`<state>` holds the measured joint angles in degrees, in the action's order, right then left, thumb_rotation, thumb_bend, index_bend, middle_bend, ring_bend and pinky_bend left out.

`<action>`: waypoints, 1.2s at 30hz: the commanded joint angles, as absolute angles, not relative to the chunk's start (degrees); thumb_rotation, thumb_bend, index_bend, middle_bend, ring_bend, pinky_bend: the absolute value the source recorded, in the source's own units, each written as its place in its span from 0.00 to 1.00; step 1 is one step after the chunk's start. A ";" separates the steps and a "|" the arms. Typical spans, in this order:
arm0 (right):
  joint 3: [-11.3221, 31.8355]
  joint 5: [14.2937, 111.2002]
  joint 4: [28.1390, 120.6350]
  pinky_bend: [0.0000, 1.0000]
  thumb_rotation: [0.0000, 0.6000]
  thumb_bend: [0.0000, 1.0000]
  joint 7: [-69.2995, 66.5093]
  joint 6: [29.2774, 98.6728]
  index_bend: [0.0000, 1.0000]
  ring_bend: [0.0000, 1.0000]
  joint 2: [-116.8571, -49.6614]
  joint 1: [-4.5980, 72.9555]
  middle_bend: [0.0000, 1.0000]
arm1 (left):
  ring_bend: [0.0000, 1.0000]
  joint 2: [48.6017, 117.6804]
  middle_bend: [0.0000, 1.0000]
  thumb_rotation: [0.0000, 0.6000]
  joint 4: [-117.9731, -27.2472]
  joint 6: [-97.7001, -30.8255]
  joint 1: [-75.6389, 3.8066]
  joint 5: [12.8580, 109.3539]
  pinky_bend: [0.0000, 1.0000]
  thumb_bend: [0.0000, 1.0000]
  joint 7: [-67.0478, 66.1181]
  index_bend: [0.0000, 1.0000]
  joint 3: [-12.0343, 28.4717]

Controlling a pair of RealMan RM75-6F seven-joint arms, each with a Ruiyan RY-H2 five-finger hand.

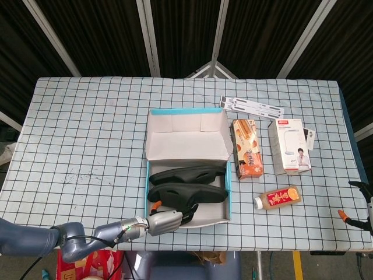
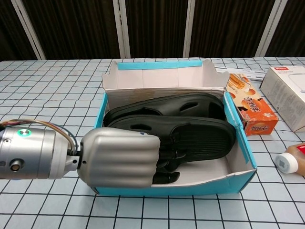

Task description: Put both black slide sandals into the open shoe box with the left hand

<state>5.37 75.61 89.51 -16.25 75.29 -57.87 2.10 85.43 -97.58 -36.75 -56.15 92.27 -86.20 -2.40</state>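
The left hand point(image 2: 119, 157) is showing a smooth silver ribbed shell; behind it a brushed-metal cylindrical wrist point(image 2: 31, 152) is glowing a green light, thin coloured wires point(image 2: 52, 126) arching above.

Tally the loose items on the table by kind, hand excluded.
Black slide sandals: 2
Open shoe box: 1
Orange snack box: 1
White product box: 1
Orange-labelled bottle: 1
White flat strips: 1 set
Total: 7
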 commanded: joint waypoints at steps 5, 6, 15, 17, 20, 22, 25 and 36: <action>5.36 75.63 89.52 0.21 1.00 0.23 -16.17 75.27 0.26 0.26 -57.91 2.13 0.25 | 0.06 84.41 0.22 0.93 -98.40 -38.32 -55.73 93.07 0.14 0.27 -85.96 0.04 -2.20; 5.36 75.63 89.54 0.21 1.00 0.23 -16.16 75.29 0.26 0.26 -57.91 2.11 0.25 | 0.06 84.25 0.19 0.87 -98.51 -38.43 -55.67 93.09 0.14 0.26 -86.00 0.03 -2.19; 5.35 75.63 89.62 0.21 1.00 0.23 -16.04 75.22 0.26 0.26 -57.95 2.16 0.25 | 0.03 82.33 0.10 0.39 -101.08 -40.51 -54.80 93.35 0.14 0.19 -87.16 0.00 -1.48; 5.31 75.77 89.68 0.21 1.00 0.23 -16.13 75.15 0.26 0.26 -57.89 2.21 0.25 | 0.03 81.56 0.08 0.33 -102.06 -41.39 -54.38 93.21 0.14 0.18 -87.91 0.00 -1.12; 5.18 75.96 89.80 0.21 1.00 0.23 -16.16 75.06 0.26 0.26 -57.79 2.23 0.25 | 0.02 80.55 0.07 0.32 -103.50 -42.75 -53.64 92.77 0.14 0.18 -88.57 0.00 -0.60; 5.20 75.96 89.83 0.21 1.00 0.23 -16.14 75.07 0.26 0.26 -57.81 2.25 0.25 | 0.02 79.88 0.07 0.32 -104.41 -43.79 -53.20 92.60 0.14 0.18 -88.88 0.00 -0.11; 5.18 75.94 89.91 0.21 1.00 0.23 -16.04 75.10 0.26 0.26 -57.81 2.23 0.25 | 0.02 79.15 0.07 0.32 -105.17 -44.59 -52.92 92.34 0.14 0.18 -89.24 0.00 0.49; 5.25 75.64 89.68 0.21 1.00 0.23 -16.03 74.91 0.26 0.26 -57.91 2.31 0.25 | 0.02 76.79 0.08 0.31 -107.38 -46.28 -52.55 93.34 0.14 0.18 -90.90 0.00 1.59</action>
<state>5.25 75.66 89.69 -16.01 74.92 -57.91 2.31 77.43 -106.75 -45.81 -52.68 93.12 -90.69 1.28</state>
